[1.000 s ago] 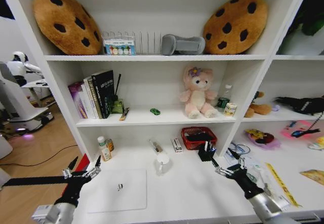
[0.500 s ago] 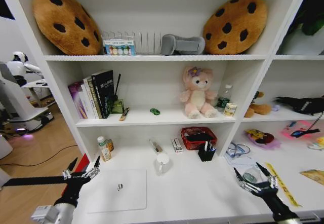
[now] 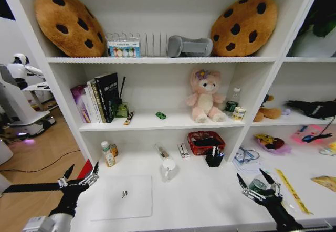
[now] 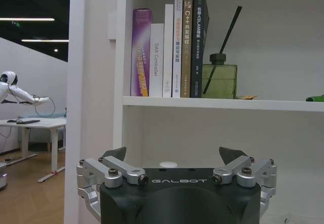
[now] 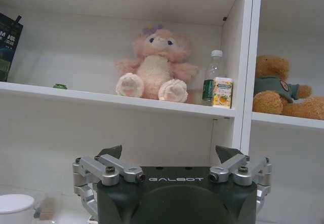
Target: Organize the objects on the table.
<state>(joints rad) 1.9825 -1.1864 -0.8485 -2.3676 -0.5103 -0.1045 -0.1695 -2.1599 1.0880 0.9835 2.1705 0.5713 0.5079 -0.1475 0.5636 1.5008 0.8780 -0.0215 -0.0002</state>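
My right gripper (image 3: 254,181) has pulled back toward me since a second ago: it was up by the black pen cup (image 3: 213,158), now it hovers well above the front edge of the table (image 3: 210,198), over a small green-lidded can (image 3: 258,185) next to the yellow ruler (image 3: 290,189). Fingers spread wide, holding nothing. My left gripper (image 3: 80,177) has shifted slightly and sits off the table's left front corner, also wide open and empty. The silver laptop (image 3: 123,196) lies closed and flat on the table just right of it, same spot as before. The tiny green toy car (image 3: 160,115) is on the middle shelf, well apart from both grippers. The left wrist view adds a close look at the row of books (image 4: 169,46) and the green diffuser bottle (image 4: 219,78) with its black reed. The right wrist view shows the pink plush (image 5: 156,67), a water bottle (image 5: 211,77) with a small yellow-green carton (image 5: 222,91) touching it, a brown bear (image 5: 277,86) in the next bay, and a white cup (image 5: 16,209) low on the table.
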